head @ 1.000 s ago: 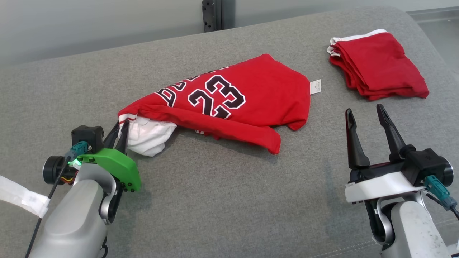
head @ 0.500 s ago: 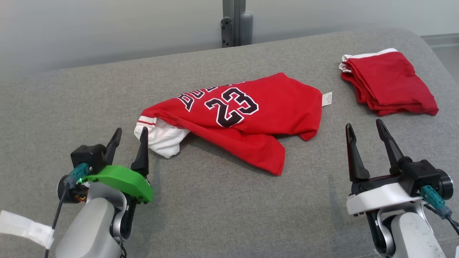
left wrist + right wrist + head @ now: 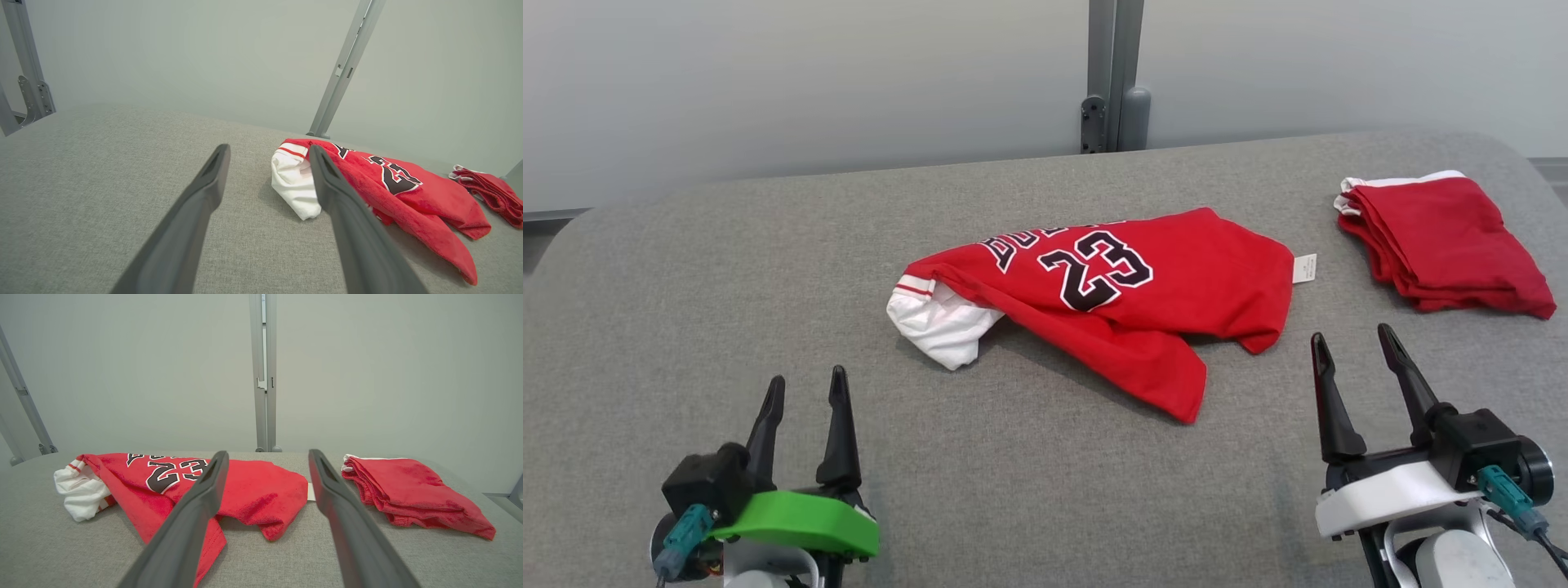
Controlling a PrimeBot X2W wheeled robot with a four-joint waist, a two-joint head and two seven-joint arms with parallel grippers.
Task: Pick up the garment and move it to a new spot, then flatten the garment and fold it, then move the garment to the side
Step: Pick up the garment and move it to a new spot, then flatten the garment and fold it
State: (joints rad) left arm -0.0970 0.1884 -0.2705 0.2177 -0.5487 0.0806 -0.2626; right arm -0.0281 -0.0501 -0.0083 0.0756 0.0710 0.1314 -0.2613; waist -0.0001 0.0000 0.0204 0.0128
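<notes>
The garment (image 3: 1143, 302) is a red jersey with a black "23" and a white sleeve end, lying crumpled in the middle of the grey padded table (image 3: 686, 286); it also shows in the left wrist view (image 3: 408, 192) and the right wrist view (image 3: 253, 490). My left gripper (image 3: 805, 388) stands open at the lower left, well short of the white sleeve (image 3: 939, 322), holding nothing. Open as well, my right gripper (image 3: 1352, 343) waits at the lower right, just off the jersey's right corner, with empty fingers.
A folded red garment (image 3: 1441, 241) lies at the table's far right, also seen in the right wrist view (image 3: 408, 494). A grey metal post (image 3: 1112, 77) rises behind the table's far edge against a pale wall.
My left gripper has opened, let go of the white sleeve and drawn back toward me. The camera has tilted up, so the whole scene sits lower. The right gripper stays open.
</notes>
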